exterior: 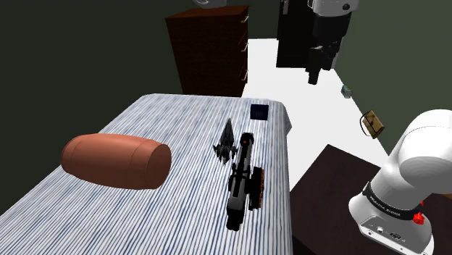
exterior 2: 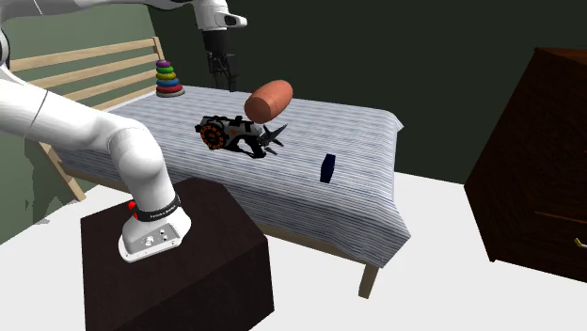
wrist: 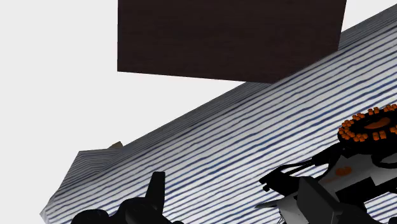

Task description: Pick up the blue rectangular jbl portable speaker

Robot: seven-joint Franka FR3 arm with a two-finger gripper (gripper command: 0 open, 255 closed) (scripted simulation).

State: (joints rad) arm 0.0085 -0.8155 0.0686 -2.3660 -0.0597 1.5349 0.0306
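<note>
The speaker (exterior: 259, 111) is a small dark blue box standing upright on the striped bed cover (exterior: 181, 195), near the far corner of the bed in the shoulder view. From the second exterior view, the speaker (exterior 2: 326, 168) stands close to the bed's near edge. My gripper (exterior 2: 224, 77) hangs high above the bed near a brown bolster, well away from the speaker. It is open with nothing between its fingers. The gripper (exterior: 314, 74) sits at the top right of the shoulder view. In the wrist view the gripper (wrist: 234, 191) looks down over the cover.
A brown bolster (exterior: 116, 161) lies on the bed. A black and grey toy gun with a round orange-studded drum lies toward the bed's near side, left of bolster and speaker in the second exterior view. Stacking rings (exterior 2: 169, 79) stand by the headboard. A dark dresser (exterior 2: 536, 160) stands off the bed. My dark stand (exterior 2: 179, 254) is beside the bed.
</note>
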